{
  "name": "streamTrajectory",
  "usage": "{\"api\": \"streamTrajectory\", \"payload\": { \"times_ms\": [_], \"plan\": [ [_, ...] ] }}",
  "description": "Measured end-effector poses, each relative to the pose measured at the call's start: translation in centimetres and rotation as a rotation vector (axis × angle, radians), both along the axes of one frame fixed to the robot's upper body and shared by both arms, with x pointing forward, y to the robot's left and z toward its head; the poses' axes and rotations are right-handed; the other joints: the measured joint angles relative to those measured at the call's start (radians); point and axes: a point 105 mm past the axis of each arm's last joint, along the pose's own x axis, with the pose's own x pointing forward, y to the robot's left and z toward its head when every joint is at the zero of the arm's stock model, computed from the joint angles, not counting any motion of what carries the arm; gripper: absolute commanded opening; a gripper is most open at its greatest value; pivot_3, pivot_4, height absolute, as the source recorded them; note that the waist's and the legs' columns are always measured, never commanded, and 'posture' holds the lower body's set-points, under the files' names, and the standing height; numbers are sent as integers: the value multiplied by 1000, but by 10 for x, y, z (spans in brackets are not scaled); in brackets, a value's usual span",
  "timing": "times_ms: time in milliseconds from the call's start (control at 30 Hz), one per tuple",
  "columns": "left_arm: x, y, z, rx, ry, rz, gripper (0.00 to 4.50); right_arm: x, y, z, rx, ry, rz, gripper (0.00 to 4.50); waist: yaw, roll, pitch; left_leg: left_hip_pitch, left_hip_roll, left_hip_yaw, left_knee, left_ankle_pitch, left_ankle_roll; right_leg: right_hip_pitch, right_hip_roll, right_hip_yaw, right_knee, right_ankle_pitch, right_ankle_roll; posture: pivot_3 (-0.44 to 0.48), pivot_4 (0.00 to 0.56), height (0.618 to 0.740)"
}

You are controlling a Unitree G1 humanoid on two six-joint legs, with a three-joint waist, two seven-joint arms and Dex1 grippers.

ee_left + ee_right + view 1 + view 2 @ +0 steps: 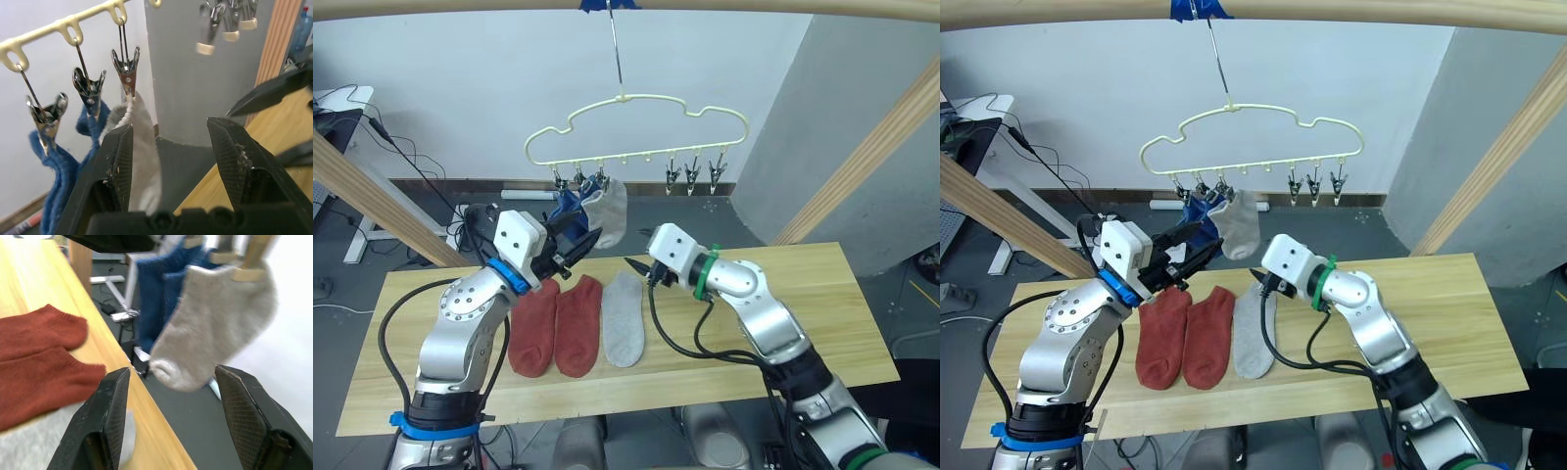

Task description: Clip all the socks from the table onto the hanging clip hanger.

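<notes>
Blue socks (568, 208) half hidden behind left gripper (576, 247); both grippers' fingers spread, empty.

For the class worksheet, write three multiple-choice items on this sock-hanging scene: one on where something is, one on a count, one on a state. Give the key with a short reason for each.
1. Where does the grey sock on the table lie?
A. On the robot's right of the two rust-red socks
B. Between the two rust-red socks
C. At the table's far left end

2. How many socks hang from the clip hanger?
A. One
B. Three
C. Six

3. What state is the left gripper in?
A. Shut on a red sock
B. Shut on a clip
C. Open, holding nothing

Key:
1 A: the rust-red socks lie side by side, the grey one next to them on the right.
2 B: two blue socks and one hanging grey sock are clipped up.
3 C: the left wrist view shows its fingers apart with nothing between.
</notes>
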Motion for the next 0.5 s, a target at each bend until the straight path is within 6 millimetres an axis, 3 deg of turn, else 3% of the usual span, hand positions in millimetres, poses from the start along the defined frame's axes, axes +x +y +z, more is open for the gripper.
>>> {"api": "streamTrajectory", "payload": {
  "times_ms": [167, 500],
  "plan": [
    [-4, -6, 8, 0, -45, -19, 2644, -4, -14, 32, 112, -30, -72, 2841, -2, 0, -1, 0, 0, 0, -1, 0, 0, 0, 0, 0, 0, 0, 0, -204, 224, 740],
    [-7, -15, 6, 34, -58, -59, 2644, 4, -24, 38, 235, 35, -183, 2841, -3, 0, -2, 0, 0, 0, 0, 0, 0, 0, 0, 0, 0, 0, 0, -201, 205, 740]
  ]
}}
